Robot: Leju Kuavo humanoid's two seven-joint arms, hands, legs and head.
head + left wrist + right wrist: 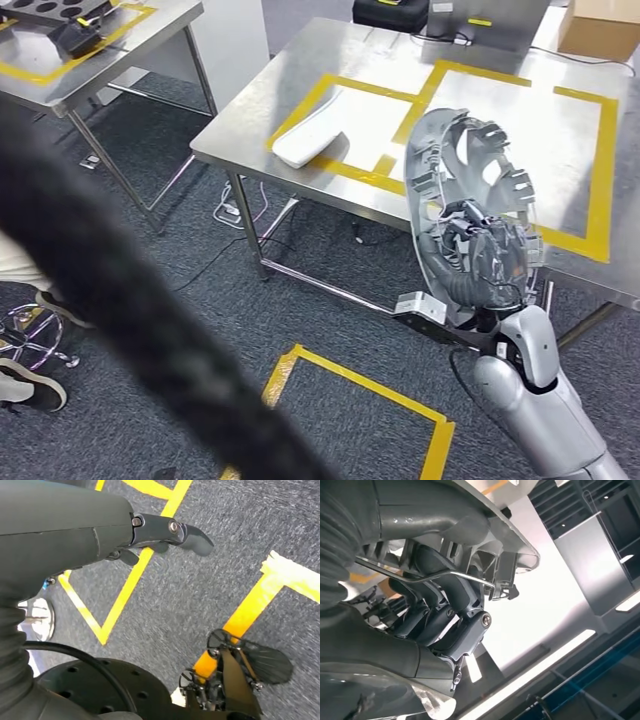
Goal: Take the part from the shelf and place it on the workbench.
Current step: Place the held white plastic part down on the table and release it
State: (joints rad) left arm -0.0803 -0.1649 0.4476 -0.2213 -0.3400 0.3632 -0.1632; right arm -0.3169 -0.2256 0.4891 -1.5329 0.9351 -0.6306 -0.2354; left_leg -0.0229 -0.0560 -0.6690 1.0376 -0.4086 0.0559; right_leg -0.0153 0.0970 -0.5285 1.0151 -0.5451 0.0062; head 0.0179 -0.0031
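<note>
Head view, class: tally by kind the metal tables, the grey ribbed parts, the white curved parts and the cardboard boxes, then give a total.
Metal tables: 2
Grey ribbed part, held by the right robot hand: 1
White curved part: 1
Cardboard box: 1
Total: 5

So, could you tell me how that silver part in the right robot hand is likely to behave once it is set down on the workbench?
The silver part looks like a stiff, thin curved shell with open ribs, so probably light for its size. Its rounded back may rock or tip on the flat steel workbench. The right robot hand grips it through the ribs, so fingers could snag on release.
</note>
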